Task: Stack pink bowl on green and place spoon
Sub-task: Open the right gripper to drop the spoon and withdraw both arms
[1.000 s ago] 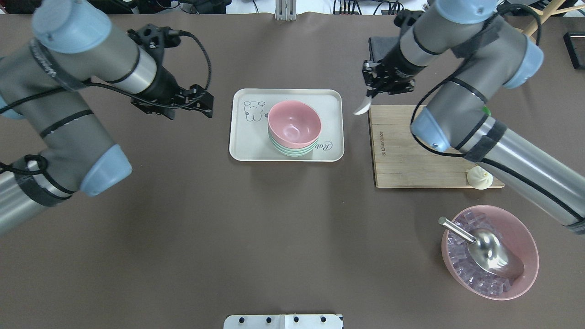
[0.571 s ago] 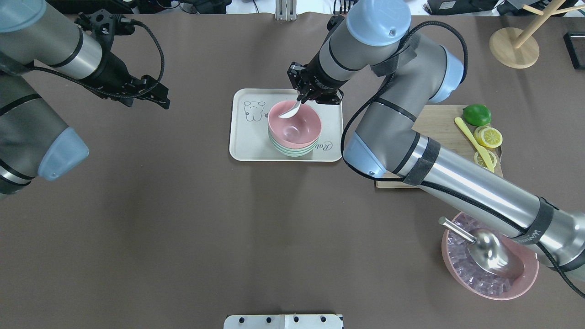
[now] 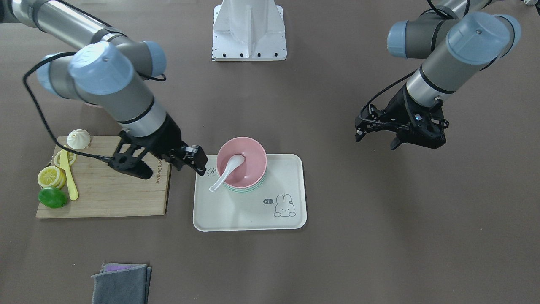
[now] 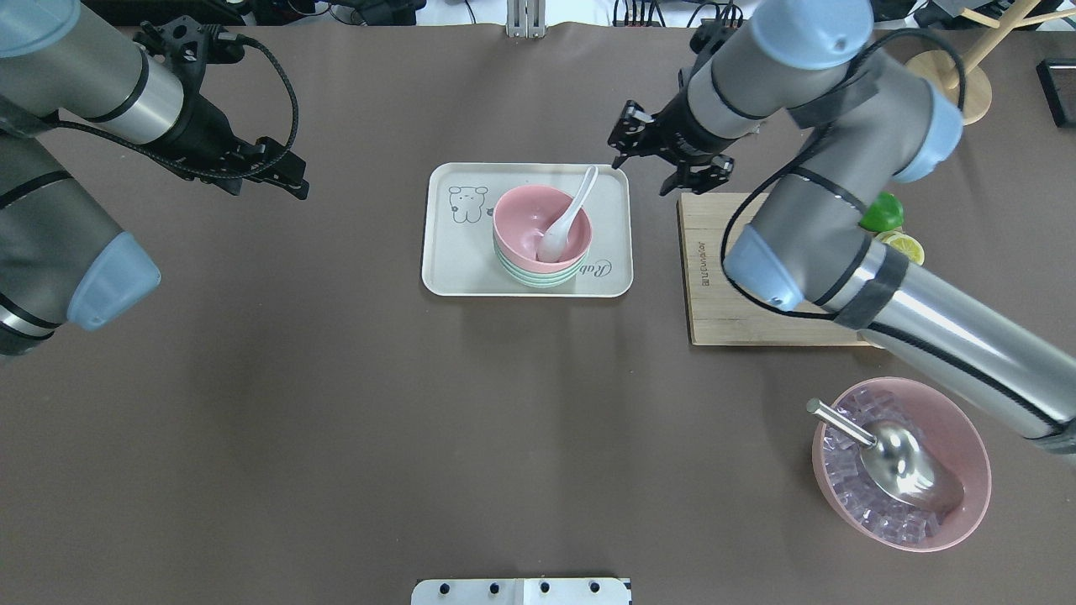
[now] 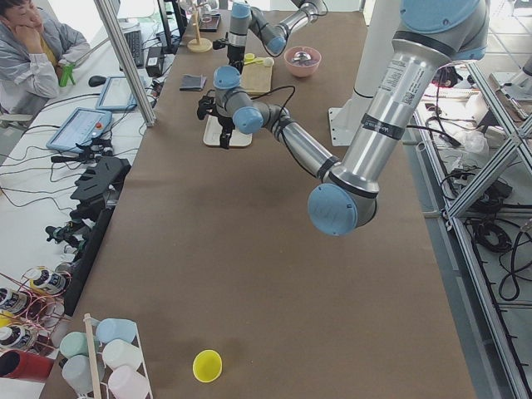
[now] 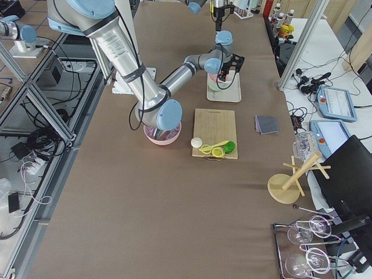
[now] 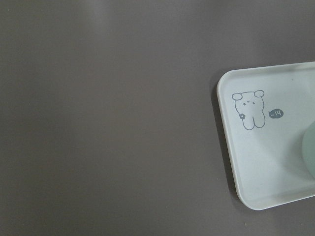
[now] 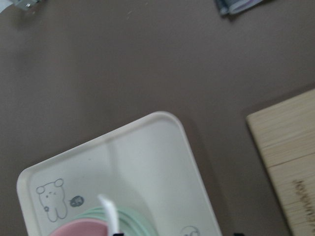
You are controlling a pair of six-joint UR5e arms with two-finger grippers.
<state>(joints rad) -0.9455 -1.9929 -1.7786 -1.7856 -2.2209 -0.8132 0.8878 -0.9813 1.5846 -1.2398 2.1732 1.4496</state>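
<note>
The pink bowl (image 4: 530,220) sits nested on the green bowls (image 4: 538,277) on the white tray (image 4: 454,260). The white spoon (image 4: 565,220) lies in the pink bowl, with its handle leaning over the far right rim. My right gripper (image 4: 646,172) is open and empty, just off the tray's far right corner and apart from the spoon handle. My left gripper (image 4: 282,175) is open and empty, well left of the tray. In the front-facing view the spoon (image 3: 225,170) rests in the bowl (image 3: 249,154). The right wrist view shows the spoon handle (image 8: 109,214) over the tray (image 8: 147,157).
A wooden cutting board (image 4: 731,294) right of the tray holds a lime (image 3: 52,197), lemon slices, a yellow knife and a bun (image 3: 79,138). A pink bowl of ice cubes (image 4: 975,445) with a metal scoop (image 4: 908,458) stands front right. A grey cloth (image 3: 120,283) lies beyond the board.
My right gripper carried the spoon from above the board to the pink bowl, let it go and drew back right. My left arm pulled away to the left.
</note>
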